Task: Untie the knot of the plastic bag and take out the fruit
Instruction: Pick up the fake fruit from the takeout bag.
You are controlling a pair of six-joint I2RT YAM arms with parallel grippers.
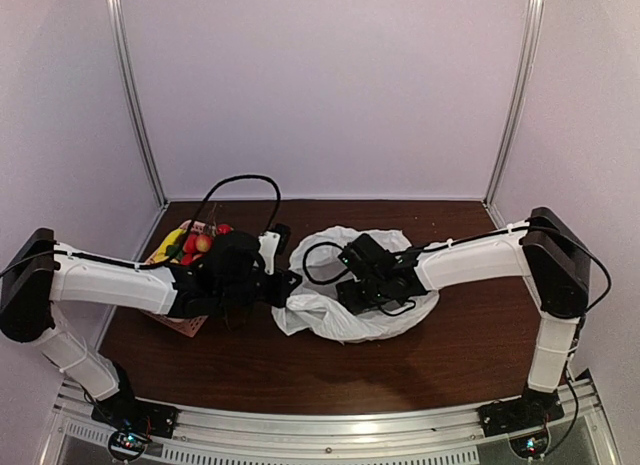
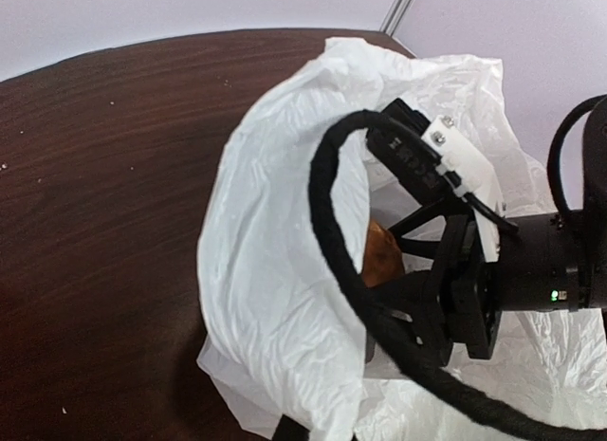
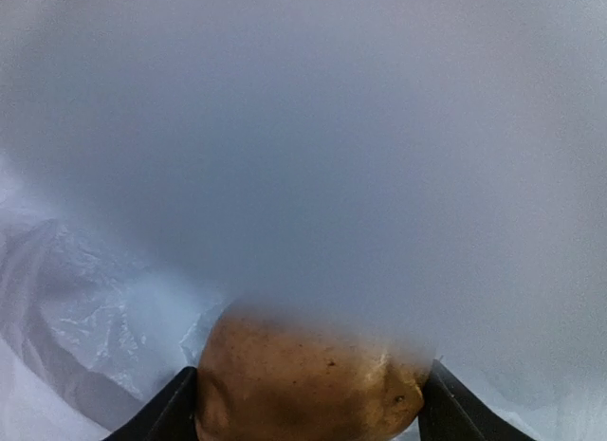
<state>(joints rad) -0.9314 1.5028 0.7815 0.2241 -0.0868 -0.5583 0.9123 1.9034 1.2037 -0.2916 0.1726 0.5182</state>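
The white plastic bag (image 1: pixel 372 325) (image 2: pixel 275 270) lies open at mid-table. My left gripper (image 1: pixel 291 284) (image 2: pixel 289 430) is shut on the bag's near edge, and the bag's mouth gapes. My right gripper (image 1: pixel 352 291) (image 3: pixel 308 408) reaches into the mouth. Its two black fingers (image 3: pixel 166 417) press on either side of a brown, speckled fruit (image 3: pixel 303 384) (image 2: pixel 382 256). Blurred white plastic (image 3: pixel 313 156) covers most of the right wrist view. The knot is out of view.
A pink basket (image 1: pixel 186 325) with red and yellow fruit (image 1: pixel 196 243) sits at the left, partly under my left arm. A black cable (image 2: pixel 332 223) loops across the bag's mouth. Walls close the table at the back and sides.
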